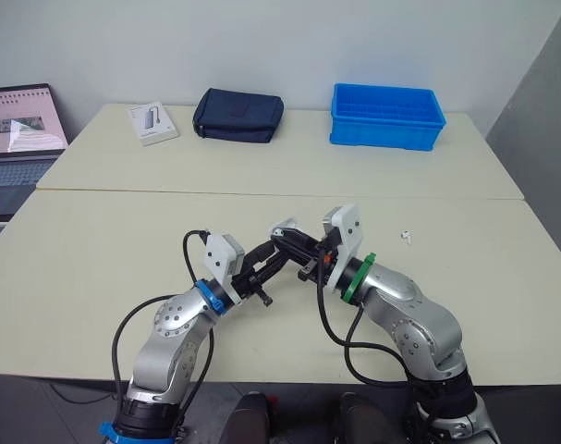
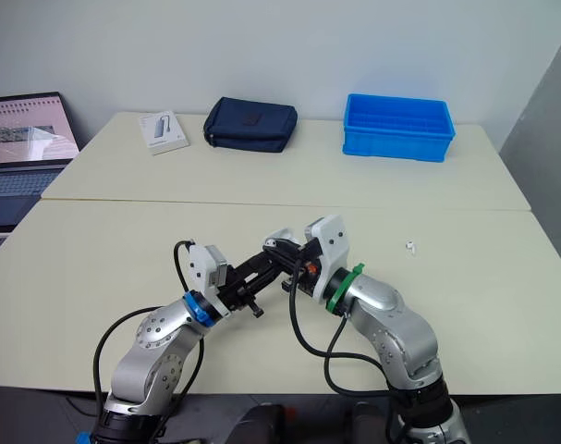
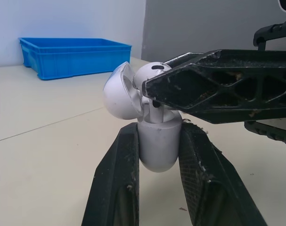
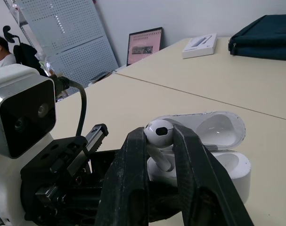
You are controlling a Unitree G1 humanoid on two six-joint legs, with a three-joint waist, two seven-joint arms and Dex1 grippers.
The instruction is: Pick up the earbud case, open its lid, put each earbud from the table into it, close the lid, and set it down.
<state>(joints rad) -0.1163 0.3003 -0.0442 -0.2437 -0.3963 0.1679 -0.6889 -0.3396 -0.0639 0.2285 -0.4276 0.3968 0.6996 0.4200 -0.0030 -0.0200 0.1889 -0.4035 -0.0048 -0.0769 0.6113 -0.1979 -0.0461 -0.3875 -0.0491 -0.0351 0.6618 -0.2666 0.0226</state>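
Observation:
The white earbud case [image 3: 157, 141] is held upright a little above the table, with my left gripper [image 3: 157, 129] shut on its body. Its lid [image 3: 119, 92] is hinged open. My right gripper [image 4: 159, 134] is shut on one white earbud [image 4: 159, 129], whose stem points down into the open case [image 4: 232, 169]. In the head views the two grippers meet at the case [image 1: 285, 228], over the near table's middle. A second earbud [image 1: 407, 237] lies on the table to the right of my right arm.
On the far table stand a blue bin [image 1: 386, 116] at the right, a navy pouch [image 1: 238, 115] in the middle and a white box [image 1: 152, 123] to the left. A laptop [image 1: 17, 125] sits far left. A person [image 4: 1, 47] sits in the background.

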